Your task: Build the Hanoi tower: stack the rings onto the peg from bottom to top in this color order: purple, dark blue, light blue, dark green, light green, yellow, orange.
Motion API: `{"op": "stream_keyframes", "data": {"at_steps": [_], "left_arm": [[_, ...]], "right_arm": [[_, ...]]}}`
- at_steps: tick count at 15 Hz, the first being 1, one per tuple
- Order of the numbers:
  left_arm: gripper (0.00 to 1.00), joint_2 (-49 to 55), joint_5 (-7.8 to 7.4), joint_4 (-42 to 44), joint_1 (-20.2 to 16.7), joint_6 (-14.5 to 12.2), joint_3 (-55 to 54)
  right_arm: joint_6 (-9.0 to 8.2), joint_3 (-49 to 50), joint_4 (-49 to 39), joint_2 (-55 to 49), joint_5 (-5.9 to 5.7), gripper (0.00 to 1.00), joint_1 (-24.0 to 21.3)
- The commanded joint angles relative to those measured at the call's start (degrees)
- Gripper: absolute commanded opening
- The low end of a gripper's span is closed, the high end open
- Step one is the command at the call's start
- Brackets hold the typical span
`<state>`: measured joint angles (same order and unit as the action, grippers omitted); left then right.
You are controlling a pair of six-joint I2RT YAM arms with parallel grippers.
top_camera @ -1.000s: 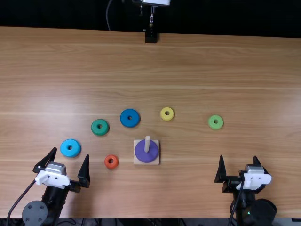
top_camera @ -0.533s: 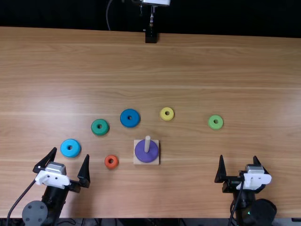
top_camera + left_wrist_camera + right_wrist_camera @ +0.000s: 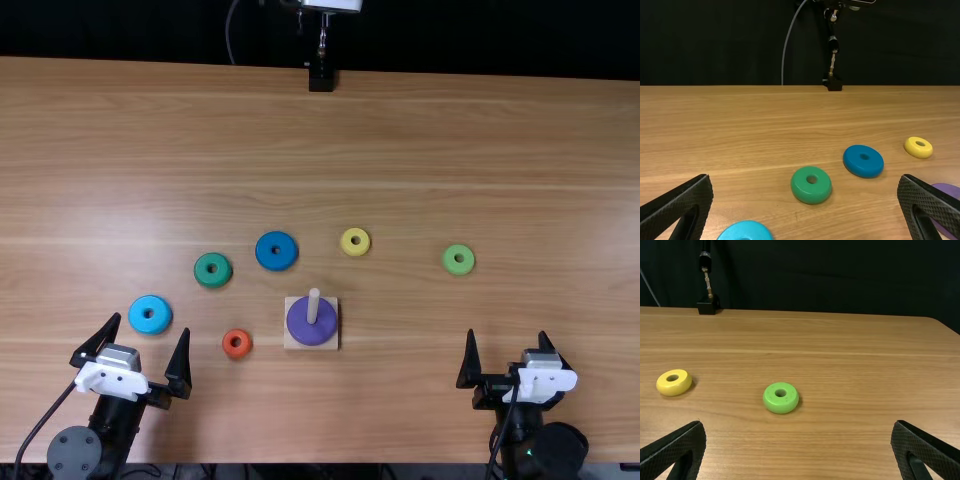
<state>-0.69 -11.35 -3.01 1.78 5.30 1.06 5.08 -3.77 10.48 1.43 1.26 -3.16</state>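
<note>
Tabletop: light brown wood, streaked grain. Beyond its far edge, a black backdrop, with a small black stand at that edge.

Base: square, pale wood, towards the near edge. Peg: upright upon it.

Purple ring: flat on the base, around the peg. One of seven placed.

Dark blue ring: loose, beyond the base and slightly left; judged next due.
Light blue ring: loose, near the left gripper.
Dark green ring: between the two blues.
Light green ring: well to the right.
Yellow ring: beyond the base, slightly right.
Orange ring: left of the base.

Left gripper: near the left of the near edge; fingers spread, unladen. Right gripper: near edge, right side; fingers likewise parted, holding nothing.

Hazards, as judged:
Wrong order, should the two blues be confused.
Light blue ring knocked aside, if the left fingers drop before clearing it.
Dark green ring nudged, by a wide, low approach to its dark blue neighbour.
Tilted or slipping ring, from a grip taken off centre.
Ring lodged on the peg's tip, from hole and peg misaligned; pressing on could shift the base.
Orange ring swept away, by low travel towards the peg from the left.
Grippers colliding, if both come to the peg together.
</note>
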Motion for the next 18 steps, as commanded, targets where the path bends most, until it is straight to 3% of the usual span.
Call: {"op": "stream_keyframes", "data": {"at_steps": [1,6,9,13,18], "left_arm": [[1.00,0.69,-1.30,-0.58,-0.38,-0.45,-1.06],[1.00,0.69,-1.20,-0.58,1.12,-0.34,-1.06],[1.00,0.34,0.70,-1.00,1.12,-0.13,7.82],[1.00,-12.23,2.81,-1.53,1.29,-0.55,18.72],[1.00,-28.14,1.86,-1.42,0.50,-0.55,29.26]], "right_arm": [[0.09,1.66,0.13,-0.64,-0.52,1.00,-0.36],[0.09,1.66,0.13,-0.64,-0.52,1.00,-0.36],[0.09,1.75,0.13,-0.64,-0.52,1.00,-0.36],[0.09,1.66,0.13,-0.64,-0.52,1.00,-0.36],[0.09,1.66,0.13,-0.64,-0.52,1.00,-0.36]]}}
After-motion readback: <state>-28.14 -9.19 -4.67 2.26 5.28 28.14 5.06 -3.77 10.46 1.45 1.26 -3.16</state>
